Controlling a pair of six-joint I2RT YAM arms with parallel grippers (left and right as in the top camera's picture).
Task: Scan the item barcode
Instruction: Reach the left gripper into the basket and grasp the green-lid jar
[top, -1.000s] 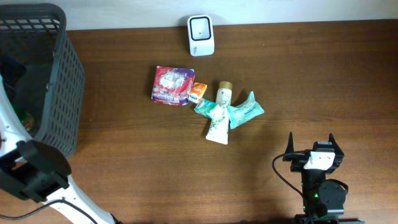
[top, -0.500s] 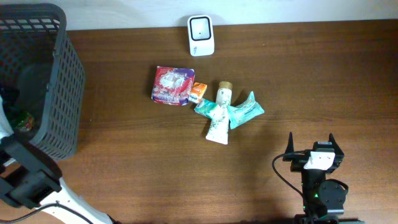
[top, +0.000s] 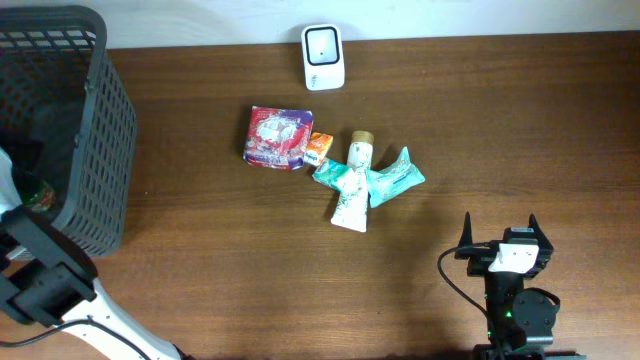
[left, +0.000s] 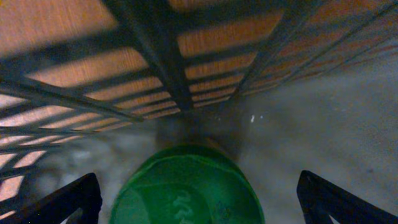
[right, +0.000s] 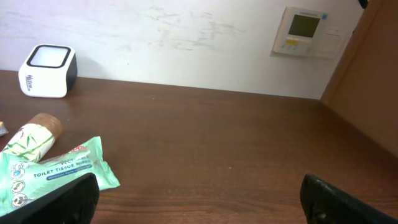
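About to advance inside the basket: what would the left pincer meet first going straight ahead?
Likely the green round-topped item, centred ahead of the left pincer; the basket wall is behind it. Depth unclear.

Even, bright overhead and right-wrist views; dim, soft-focus left-wrist close-up inside the basket (left: 155, 37).

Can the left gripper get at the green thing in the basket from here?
Probably yes. The left gripper is open and straddles the green thing lying in the basket, with nothing between them. The mesh wall just beyond may limit room.
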